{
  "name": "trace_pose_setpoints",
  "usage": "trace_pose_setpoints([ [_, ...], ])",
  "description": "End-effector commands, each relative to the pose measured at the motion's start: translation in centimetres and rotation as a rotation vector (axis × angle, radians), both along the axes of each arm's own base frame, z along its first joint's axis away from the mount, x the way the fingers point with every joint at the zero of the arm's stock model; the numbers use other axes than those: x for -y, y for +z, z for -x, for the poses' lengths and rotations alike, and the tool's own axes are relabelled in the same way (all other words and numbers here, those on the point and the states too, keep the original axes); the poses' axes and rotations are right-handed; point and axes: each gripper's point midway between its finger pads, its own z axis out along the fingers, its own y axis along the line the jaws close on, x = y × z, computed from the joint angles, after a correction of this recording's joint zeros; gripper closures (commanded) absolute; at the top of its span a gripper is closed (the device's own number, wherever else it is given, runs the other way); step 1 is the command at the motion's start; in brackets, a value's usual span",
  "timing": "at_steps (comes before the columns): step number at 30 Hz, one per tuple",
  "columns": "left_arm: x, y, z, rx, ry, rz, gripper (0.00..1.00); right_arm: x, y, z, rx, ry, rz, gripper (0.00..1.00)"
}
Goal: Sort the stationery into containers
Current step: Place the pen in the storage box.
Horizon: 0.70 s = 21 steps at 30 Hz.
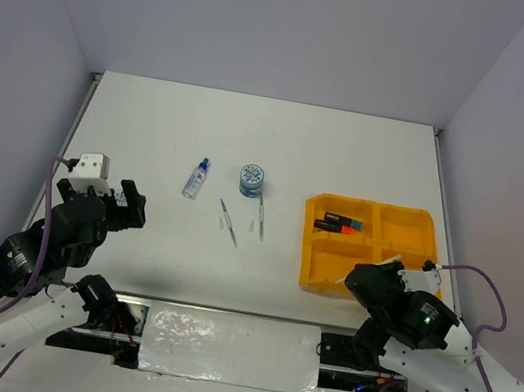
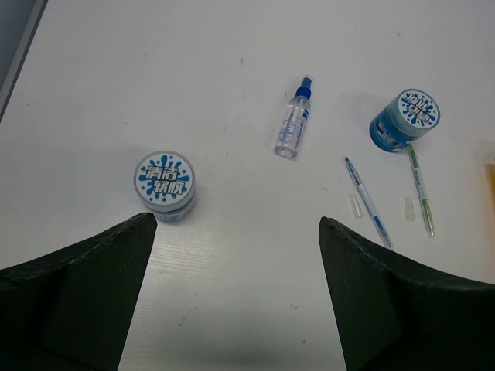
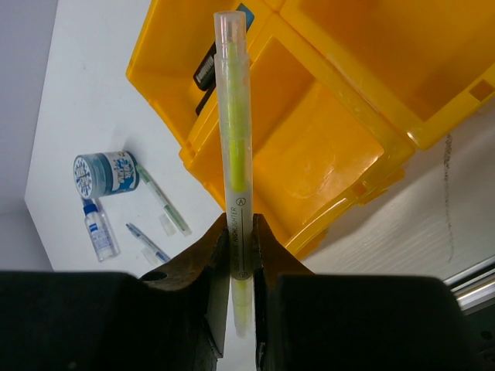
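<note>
Stationery is seen spread over a white table [image 1: 253, 134]. At the far left, the left pincer [image 2: 236, 224] is held wide open and empty above the table, with its black fingers [image 2: 77, 286] angled downward. A round blue-white pot with a printed lid [image 2: 165, 185] stands on the table well below the fingers, outside the gap. It is not touched.

Further right, a clear bottle with a blue cap [image 1: 196, 177] is laid on its side. A second round blue-white pot [image 1: 253, 178] stands upright, well apart from the left pincer. Just beside this pot two thin pens are laid: a blue pen [image 1: 228, 221] and a green pen [image 1: 260, 218]. A small clear cap [image 2: 356, 205] is seen beside each pen.

To the right, an orange-yellow plastic tray [image 1: 304, 254] with four rectangular compartments rests on the table. Two short black highlighters [image 1: 336, 222] lie in its far-left compartment.

The right pincer [image 3: 240, 232] is closed narrowly on a clear-bodied pen with a yellow-green core [image 3: 234, 116]. The pen is gripped near its lower end. Its length projects past the fingertips, over the tray's near-left compartment.
</note>
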Motion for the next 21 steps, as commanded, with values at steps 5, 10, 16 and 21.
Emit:
trace_pose_setpoints([
  [5,0.0,1.0,-0.4,0.043,0.018,0.024,0.01,1.4,2.6,-0.6,0.078,-0.058,-0.002,1.0],
  [10,0.0,1.0,-0.4,0.044,0.016,0.025,0.01,4.2,4.8,0.2,0.12,-0.099,0.043,1.0],
  [16,0.1,0.9,-0.5,0.038,0.016,0.019,0.01,6.1,8.2,0.3,0.235,-0.081,0.061,1.0],
  [21,0.2,0.9,-0.6,0.035,0.012,0.016,0.01,6.2,9.0,0.2,0.243,-0.059,0.101,1.0],
])
